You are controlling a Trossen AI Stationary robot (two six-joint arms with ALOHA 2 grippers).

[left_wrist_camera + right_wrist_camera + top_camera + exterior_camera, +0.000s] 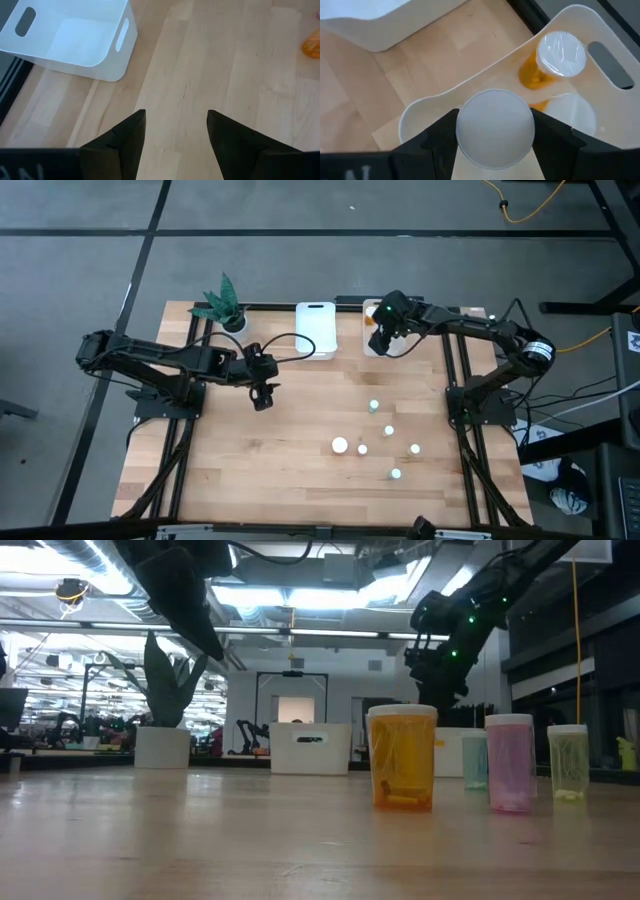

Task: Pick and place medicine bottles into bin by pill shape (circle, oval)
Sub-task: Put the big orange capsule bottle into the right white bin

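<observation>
A white-capped bottle (493,127) is clamped between the jaws of the right gripper (493,131), which is held over the rim of the right-hand bin (580,20) at the table's far edge; an orange bottle (555,57) is seen standing inside that bin. The left gripper (176,135) is held above bare tabletop near the other white bin (75,37), its jaws apart and empty. Six more bottles (340,445) are scattered over the table's right half.

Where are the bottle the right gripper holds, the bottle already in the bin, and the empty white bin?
held bottle (494,126), right wrist view, on its white cap.
binned orange bottle (561,49), right wrist view, cap top.
empty white bin (75,42), left wrist view, inner floor.
</observation>
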